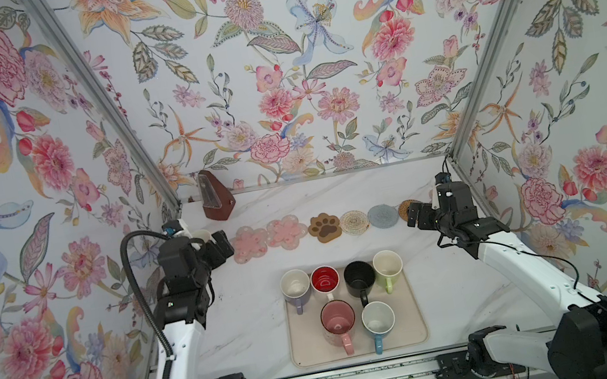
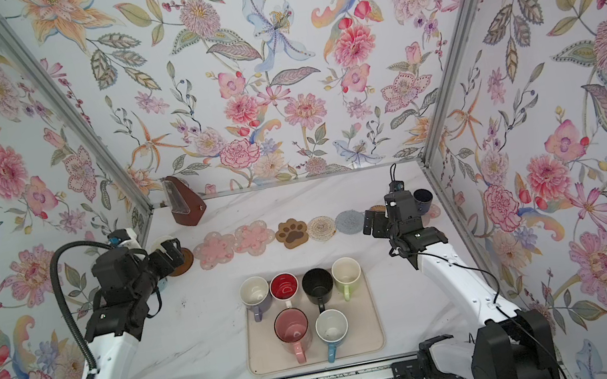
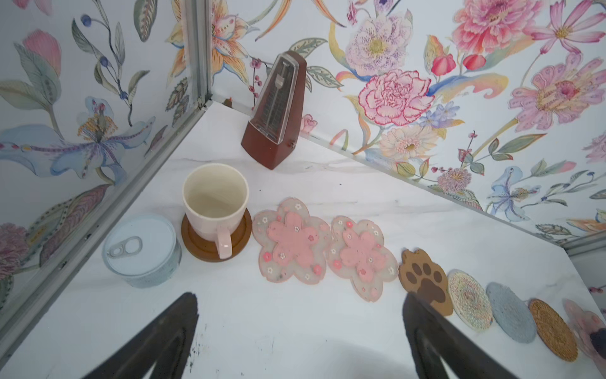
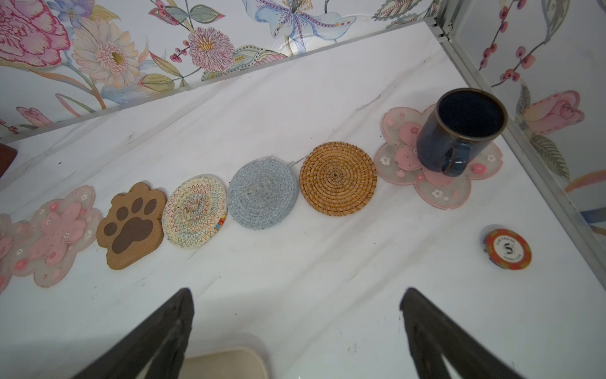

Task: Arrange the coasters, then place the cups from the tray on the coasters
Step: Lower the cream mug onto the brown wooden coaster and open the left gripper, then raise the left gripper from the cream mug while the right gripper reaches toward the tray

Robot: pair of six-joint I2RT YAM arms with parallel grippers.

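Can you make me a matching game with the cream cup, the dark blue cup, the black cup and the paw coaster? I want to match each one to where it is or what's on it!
Things:
1. cream cup
2. dark blue cup
3. black cup
4. paw coaster

Places or states:
A. stands on the tray
B. stands on a pink flower coaster
C. stands on the brown round coaster
D. has nothing on it

Right pairs: 1-C, 2-B, 3-A, 4-D.
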